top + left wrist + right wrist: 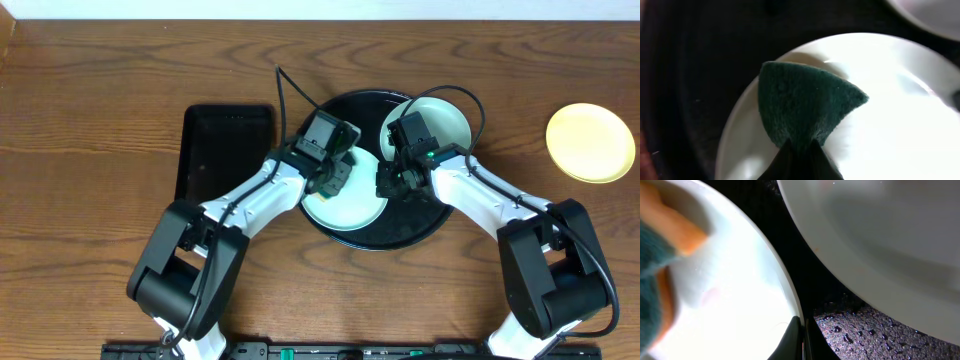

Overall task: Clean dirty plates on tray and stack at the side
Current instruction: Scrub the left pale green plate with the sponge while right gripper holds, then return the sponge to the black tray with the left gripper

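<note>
The round black tray (410,232) holds two mint-white plates. The near plate (350,212) lies at its front left and the far plate (440,115) at its back right. My left gripper (335,186) is shut on a green sponge (805,105) and presses it on the near plate (890,130). My right gripper (801,336) is shut on that plate's right rim (740,305); in the overhead view it (388,186) is between the two plates. The sponge's orange and green edge (660,270) shows at the left. The yellow plate (590,142) lies on the table at the right.
A rectangular black tray (228,150) lies left of the round tray. The round tray's floor (880,330) is wet with droplets. The far plate shows in the right wrist view (880,230) and at the top right of the left wrist view (935,15).
</note>
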You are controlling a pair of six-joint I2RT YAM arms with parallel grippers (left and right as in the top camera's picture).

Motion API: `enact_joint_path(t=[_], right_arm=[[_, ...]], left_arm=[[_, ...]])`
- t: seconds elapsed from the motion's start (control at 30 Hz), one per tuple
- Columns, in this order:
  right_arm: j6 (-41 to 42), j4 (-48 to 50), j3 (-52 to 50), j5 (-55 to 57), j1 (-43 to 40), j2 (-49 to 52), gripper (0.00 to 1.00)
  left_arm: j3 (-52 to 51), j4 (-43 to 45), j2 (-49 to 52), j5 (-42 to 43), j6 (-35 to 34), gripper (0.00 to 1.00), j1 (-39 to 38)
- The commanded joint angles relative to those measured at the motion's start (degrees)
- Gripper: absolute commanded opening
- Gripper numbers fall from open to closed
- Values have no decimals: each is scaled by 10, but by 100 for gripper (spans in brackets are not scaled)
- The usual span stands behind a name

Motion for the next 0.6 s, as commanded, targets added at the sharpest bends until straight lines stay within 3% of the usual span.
enact_joint_path(t=[0.0, 0.17, 0.33, 0.57], right_arm=[[-2, -4, -3, -11, 7, 10, 1], [-2, -4, -3, -11, 7, 10, 1], [-2, -3, -3, -11, 7, 10, 1], [-2, -3, -2, -11, 7, 8, 1]], left_arm=[[-5, -4, 3, -37, 8, 7, 12], [2, -4, -25, -36, 3, 7, 7], [14, -4, -115, -44, 1, 7, 10], [14, -23, -304, -155, -9, 7, 42]])
